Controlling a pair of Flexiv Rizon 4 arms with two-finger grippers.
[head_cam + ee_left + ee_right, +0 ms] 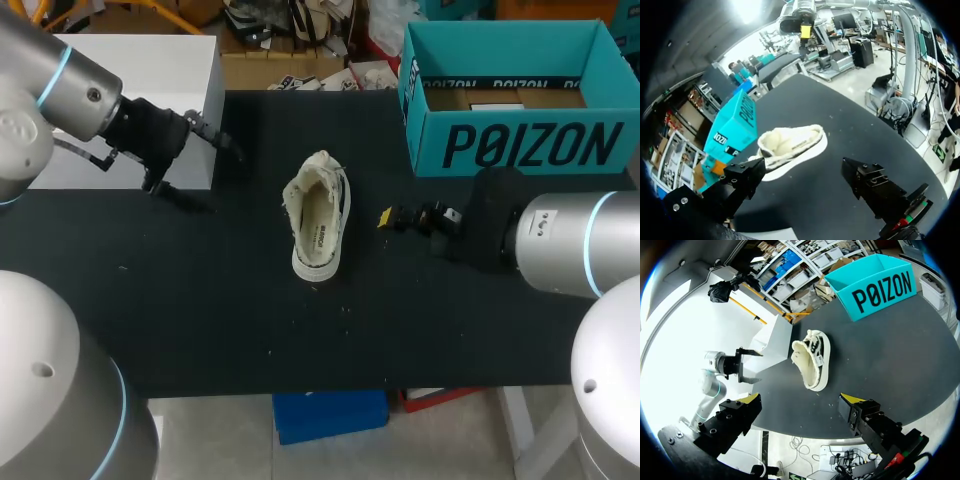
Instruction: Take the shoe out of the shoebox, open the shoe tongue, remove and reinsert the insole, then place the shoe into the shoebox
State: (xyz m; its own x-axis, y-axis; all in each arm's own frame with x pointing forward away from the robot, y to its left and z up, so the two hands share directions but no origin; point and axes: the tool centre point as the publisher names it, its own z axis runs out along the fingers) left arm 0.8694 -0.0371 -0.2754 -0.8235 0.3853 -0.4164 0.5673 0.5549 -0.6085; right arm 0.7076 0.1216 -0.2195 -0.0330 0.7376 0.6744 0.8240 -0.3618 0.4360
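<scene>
A cream sneaker (320,215) with dark side stripes lies on its sole mid-table, its insole (317,228) showing inside. The teal shoebox (520,140) stands open at the back right, apart from the shoe. My left gripper (212,172) hovers open to the shoe's left, with nothing between its fingers. My right gripper (392,217) is open just right of the shoe and does not touch it. In the left wrist view the shoe (790,147) lies ahead of the open gripper (802,169), beside the box (735,127). In the right wrist view the shoe (812,360) lies ahead of the open gripper (801,401), with the box (875,287) beyond it.
A white block (150,100) stands at the table's back left, close behind my left gripper. Bare black tabletop (250,330) stretches in front of the shoe to the near edge. Small specks of debris lie near the shoe's heel.
</scene>
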